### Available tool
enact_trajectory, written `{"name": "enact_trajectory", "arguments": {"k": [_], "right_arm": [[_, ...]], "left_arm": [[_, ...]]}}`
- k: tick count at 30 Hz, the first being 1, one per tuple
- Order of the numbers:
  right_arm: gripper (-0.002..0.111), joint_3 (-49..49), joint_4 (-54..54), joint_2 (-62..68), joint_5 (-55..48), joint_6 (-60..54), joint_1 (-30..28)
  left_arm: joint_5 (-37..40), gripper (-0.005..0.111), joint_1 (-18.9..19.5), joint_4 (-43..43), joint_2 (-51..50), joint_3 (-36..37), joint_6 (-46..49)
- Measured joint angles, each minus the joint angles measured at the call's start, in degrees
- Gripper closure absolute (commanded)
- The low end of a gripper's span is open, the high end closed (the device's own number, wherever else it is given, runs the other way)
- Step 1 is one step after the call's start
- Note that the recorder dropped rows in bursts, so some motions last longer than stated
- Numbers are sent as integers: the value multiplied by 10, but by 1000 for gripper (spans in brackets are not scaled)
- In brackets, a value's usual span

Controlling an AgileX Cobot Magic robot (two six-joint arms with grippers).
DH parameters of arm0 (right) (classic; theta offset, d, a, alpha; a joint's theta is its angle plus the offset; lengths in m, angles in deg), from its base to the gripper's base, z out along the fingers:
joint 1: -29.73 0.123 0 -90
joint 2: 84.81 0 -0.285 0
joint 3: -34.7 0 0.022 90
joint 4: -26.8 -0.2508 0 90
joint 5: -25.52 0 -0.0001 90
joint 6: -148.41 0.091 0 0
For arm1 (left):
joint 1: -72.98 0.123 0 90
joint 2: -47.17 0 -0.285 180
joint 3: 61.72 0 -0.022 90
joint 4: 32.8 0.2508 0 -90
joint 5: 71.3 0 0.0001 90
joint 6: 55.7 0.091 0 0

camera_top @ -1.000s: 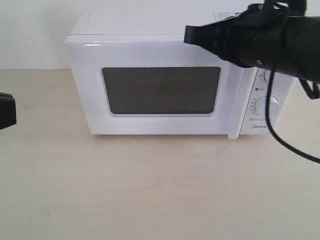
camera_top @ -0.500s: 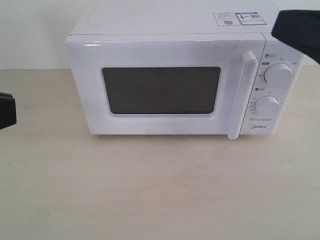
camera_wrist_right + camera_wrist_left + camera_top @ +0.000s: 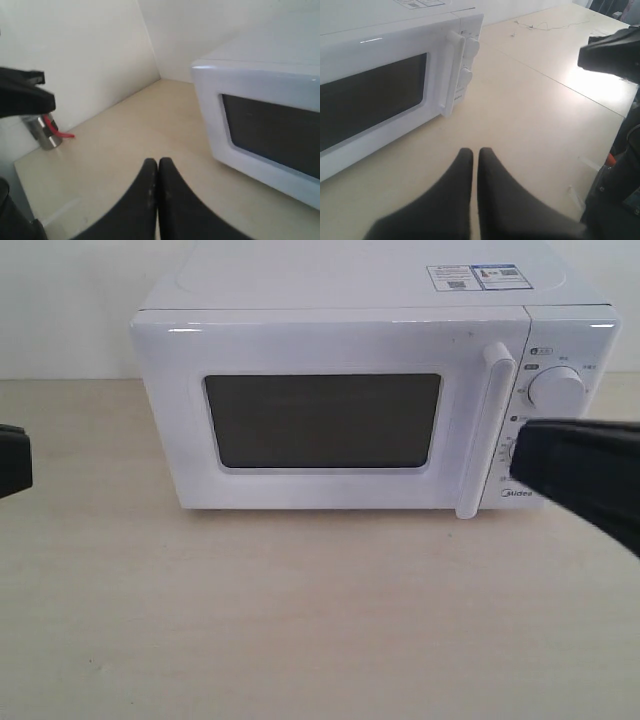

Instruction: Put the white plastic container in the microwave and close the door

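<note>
Pale wooden bench (image 3: 300,620) and a plain white wall (image 3: 60,300) formed the setting. At the far left edge of the exterior view, the left gripper (image 3: 12,460) was seen as a dark block, well apart from the microwave. In the left wrist view its fingers (image 3: 450,195) were brought together, with only a thin slit between them and nothing clamped. The microwave (image 3: 350,280) was placed upright at the middle of the bench, near the wall, with stickers (image 3: 478,277) on the right of its top. The door (image 3: 180,410) was shut flush with the front, and nothing could be made out behind its dark window (image 3: 322,420). The vertical white handle (image 3: 483,430) was set at the door's right edge, just beside the control panel. On that panel the upper knob (image 3: 557,390) was fully seen, while the lower half was largely covered by the right gripper (image 3: 540,460), shown as a blurred dark shape in front of it. Whether it touched the panel could not be told. In the right wrist view its fingers (image 3: 145,200) were pressed together and empty.
</note>
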Motion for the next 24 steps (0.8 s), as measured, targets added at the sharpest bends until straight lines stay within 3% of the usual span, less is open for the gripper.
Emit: {"name": "enact_trajectory", "arguments": {"k": [24], "right_arm": [[108, 0, 28, 0, -32, 0, 0]], "left_arm": [[0, 102, -1, 0, 0, 0, 0]]}}
